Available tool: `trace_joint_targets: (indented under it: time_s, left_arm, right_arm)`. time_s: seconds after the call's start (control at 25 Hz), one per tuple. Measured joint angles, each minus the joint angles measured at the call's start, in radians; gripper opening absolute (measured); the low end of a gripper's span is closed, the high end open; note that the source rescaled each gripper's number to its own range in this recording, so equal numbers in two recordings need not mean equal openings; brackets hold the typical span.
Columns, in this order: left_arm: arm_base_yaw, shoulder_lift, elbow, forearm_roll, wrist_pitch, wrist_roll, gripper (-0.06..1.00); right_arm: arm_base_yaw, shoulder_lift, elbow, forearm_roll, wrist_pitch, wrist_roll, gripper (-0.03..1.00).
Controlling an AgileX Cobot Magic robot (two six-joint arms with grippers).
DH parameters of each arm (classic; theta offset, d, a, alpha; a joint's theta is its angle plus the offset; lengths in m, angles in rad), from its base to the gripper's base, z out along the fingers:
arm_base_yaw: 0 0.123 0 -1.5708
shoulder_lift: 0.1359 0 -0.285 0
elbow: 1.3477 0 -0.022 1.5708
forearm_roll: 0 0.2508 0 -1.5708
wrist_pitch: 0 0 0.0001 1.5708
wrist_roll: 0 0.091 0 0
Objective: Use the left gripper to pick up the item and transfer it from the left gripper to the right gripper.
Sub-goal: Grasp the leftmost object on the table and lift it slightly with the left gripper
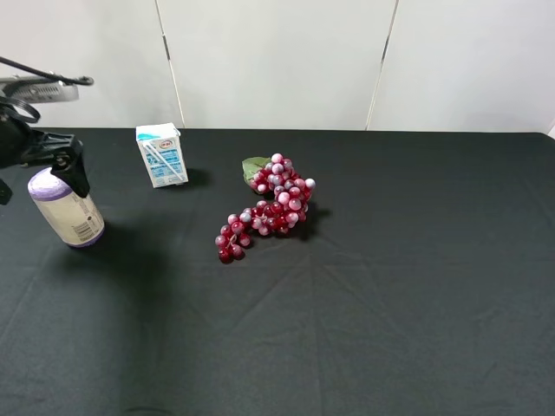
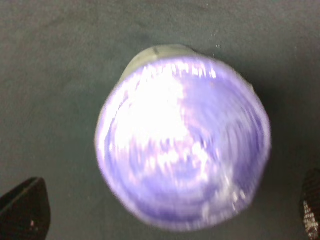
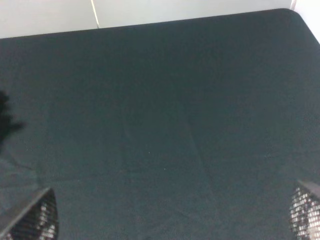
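L pincer (image 1: 41,184) open, straddling the item (image 1: 69,217) near its top; off-centre close could tip it over on the counter (image 1: 390,303). R pincer (image 3: 170,215) open, empty.

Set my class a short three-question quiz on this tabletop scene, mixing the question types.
1. True or false: the left hand is shut on the cream-white cylinder container with purple ends.
2. Which stands nearer that container? A) small white-blue drink carton B) red grape bunch
3. Fill in: the grape bunch's leaf is ____.
Key: 1 false, its jaws stand open; 2 A; 3 green.
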Motion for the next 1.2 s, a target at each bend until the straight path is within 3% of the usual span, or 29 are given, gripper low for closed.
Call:
trace_joint_targets:
  time_s: [0.32,0.96,1.08,1.16,1.2]
  left_arm:
    - [-0.049,0.101,0.000,0.032,-0.086,0.008,1.00]
    - [-0.050,0.134,0.000,0.047,-0.142,0.008,0.98]
    - [-0.050,0.134,0.000,0.047,-0.142,0.008,0.72]
    - [-0.050,0.134,0.000,0.047,-0.142,0.008,0.38]
    - [-0.050,0.134,0.000,0.052,-0.142,0.008,0.15]
  right_arm:
    - [0.000,0.000,0.000,0.000,0.000,0.000,1.00]
    - [0.000,0.000,0.000,0.000,-0.001,0.000,1.00]
    - [0.000,0.000,0.000,0.000,-0.001,0.000,1.00]
    - [0.000,0.000,0.000,0.000,-0.001,0.000,1.00]
    - [0.000,0.000,0.000,0.000,-0.001,0.000,1.00]
